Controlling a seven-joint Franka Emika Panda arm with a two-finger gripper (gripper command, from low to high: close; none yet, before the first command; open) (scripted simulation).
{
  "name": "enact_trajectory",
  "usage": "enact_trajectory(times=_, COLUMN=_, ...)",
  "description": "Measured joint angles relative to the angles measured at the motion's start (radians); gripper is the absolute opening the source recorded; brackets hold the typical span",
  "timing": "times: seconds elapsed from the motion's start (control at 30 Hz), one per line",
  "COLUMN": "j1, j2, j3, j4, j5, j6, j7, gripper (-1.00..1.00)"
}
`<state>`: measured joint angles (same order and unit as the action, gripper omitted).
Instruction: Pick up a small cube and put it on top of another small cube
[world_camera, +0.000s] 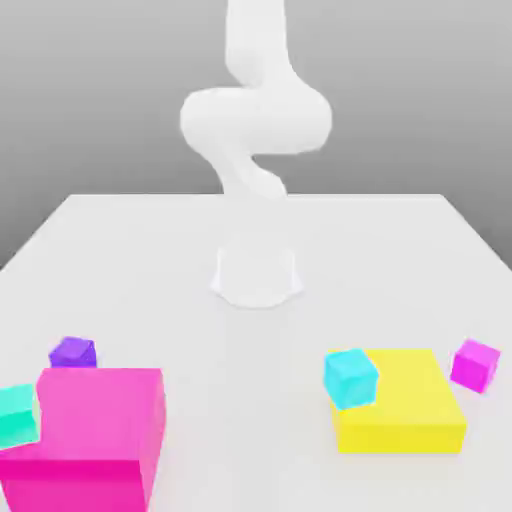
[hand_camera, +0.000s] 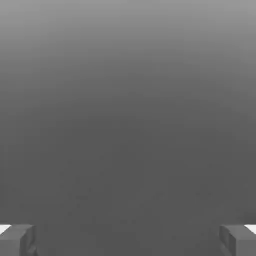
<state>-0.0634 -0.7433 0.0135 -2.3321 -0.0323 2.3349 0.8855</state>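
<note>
The small violet-purple cube (world_camera: 73, 352) sits on the white table (world_camera: 150, 260) at the exterior view's left, just behind the big pink block (world_camera: 95, 435). In the hand view my gripper (hand_camera: 128, 241) is open, its two grey fingertips (hand_camera: 17, 239) far apart with nothing between them and plain grey background beyond. The white arm (world_camera: 255, 120) rises from its base (world_camera: 257, 275) at the table's middle and leaves the exterior view at the top.
A small teal cube (world_camera: 17, 414) rests on top of the pink block, at its left edge. A cyan cube (world_camera: 350, 377) stands at the corner of the flat yellow block (world_camera: 405, 405). A small magenta-pink cube (world_camera: 474, 364) lies to the right of it.
</note>
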Motion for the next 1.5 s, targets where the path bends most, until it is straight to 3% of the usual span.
enact_trajectory(times=0.43, j1=-0.334, j2=0.302, j3=0.032, j4=-0.167, j5=-0.137, j6=0.180, j7=0.425, gripper=0.00)
enact_trajectory(times=0.83, j1=-0.560, j2=0.571, j3=-0.042, j4=-0.319, j5=-0.192, j6=0.347, j7=0.762, gripper=0.00)
enact_trajectory(times=1.0, j1=-0.627, j2=0.677, j3=-0.095, j4=-0.385, j5=-0.145, j6=0.423, j7=0.852, gripper=0.00)
enact_trajectory(times=1.17, j1=-0.696, j2=0.776, j3=-0.113, j4=-0.452, j5=0.006, j6=0.500, j7=0.869, gripper=0.00)
enact_trajectory(times=1.33, j1=-0.718, j2=0.891, j3=-0.074, j4=-0.444, j5=0.103, j6=0.595, j7=0.829, gripper=0.00)
enact_trajectory(times=1.5, j1=-0.746, j2=1.019, j3=-0.041, j4=-0.422, j5=0.125, j6=0.698, j7=0.811, gripper=0.00)
